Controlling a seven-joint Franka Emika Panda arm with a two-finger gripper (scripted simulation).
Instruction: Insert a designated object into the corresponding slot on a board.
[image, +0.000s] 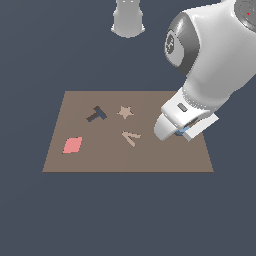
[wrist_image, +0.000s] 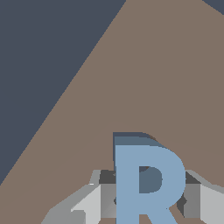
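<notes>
Wrist view: a letter R can be read. The light-blue R block (wrist_image: 146, 183) is gripped between the gripper (wrist_image: 146, 203) fingers (wrist_image: 89, 203), just above the brown board (wrist_image: 144, 74), with a dark recess edge (wrist_image: 129, 134) seen at its top. In the exterior view, a dark floor (image: 125, 215) surrounds the board, and the block is held near the exterior view's right edge of the board.

High exterior overview; close wrist view onto board (image: 100, 150)

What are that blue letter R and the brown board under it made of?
It is a simulator render, so only looks count. The blue R reads as smooth matte plastic: flat even colour, crisp edges, no shine. The board looks like plain matte brown card or wood, without grain, so I can't tell which.
</notes>
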